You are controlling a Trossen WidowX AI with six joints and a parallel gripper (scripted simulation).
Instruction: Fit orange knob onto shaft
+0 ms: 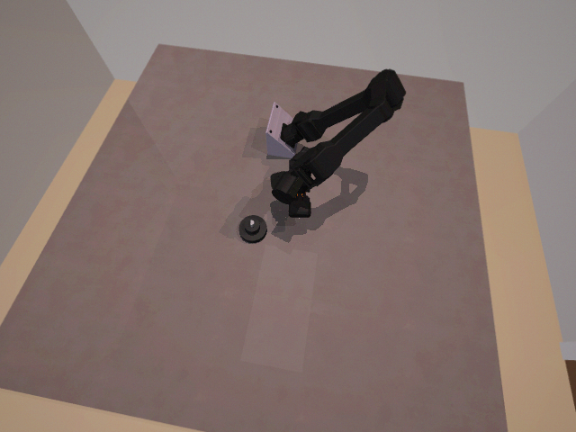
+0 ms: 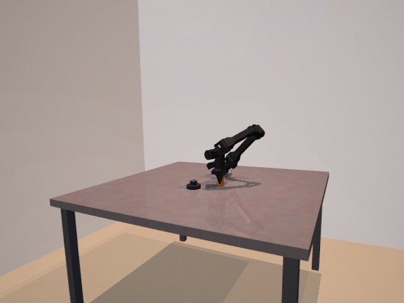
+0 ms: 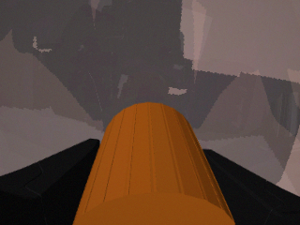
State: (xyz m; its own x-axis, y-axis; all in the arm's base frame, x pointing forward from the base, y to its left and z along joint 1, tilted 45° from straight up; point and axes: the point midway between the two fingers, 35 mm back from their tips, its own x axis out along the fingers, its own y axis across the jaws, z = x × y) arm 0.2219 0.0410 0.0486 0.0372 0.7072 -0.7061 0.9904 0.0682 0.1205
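The orange knob [image 2: 222, 180] [image 3: 150, 159] stands upright at the table surface; in the top view only slivers of it show under the arm. My gripper [image 2: 219, 180] [image 3: 149, 156] is shut on the knob, with one black finger on each side of it in the wrist view. The knob's underside and hole are hidden. The round black pedestal [image 1: 245, 235] [image 2: 193, 187] stands a short way to the left of the knob in the top and exterior views. Its small silver shaft [image 1: 252, 222] [image 2: 194, 179] points up, bare; its flat side is too small to make out.
A pale lilac wedge-shaped block [image 1: 279, 149] stands on the table [image 1: 185, 301] [image 2: 146, 202] behind the gripper, beside the arm's base. The arm [image 1: 358, 134] [image 2: 243, 143] bends out to the right of it. The pedestal is not in the wrist view.
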